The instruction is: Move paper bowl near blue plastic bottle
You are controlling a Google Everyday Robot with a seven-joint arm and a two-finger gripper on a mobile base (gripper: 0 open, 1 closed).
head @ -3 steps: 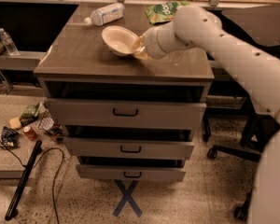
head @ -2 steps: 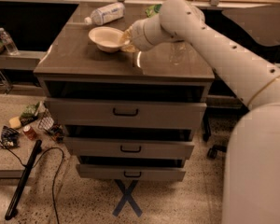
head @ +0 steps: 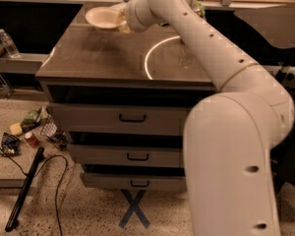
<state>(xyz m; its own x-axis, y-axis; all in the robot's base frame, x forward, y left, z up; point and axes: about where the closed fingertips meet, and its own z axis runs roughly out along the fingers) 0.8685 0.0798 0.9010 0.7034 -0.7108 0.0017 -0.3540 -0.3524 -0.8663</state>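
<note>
Claw (head: pixel 122 24) on paper bowl (head: pixel 102 17), back-left edge

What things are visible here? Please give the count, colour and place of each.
paper bowl: one, off-white, far left of the cabinet top
cabinet: one, grey-brown, centre, three drawers with black handles
water bottle: one, clear, ledge at left
green packet: one, far edge, partly behind the arm
floor litter: several pieces, mixed colours, lower left
black rod: one, floor, lower left
tape cross: one, blue, floor before the cabinet
arm: one, white, right side
gripper: one, white, jaws shut on the bowl's right rim
</note>
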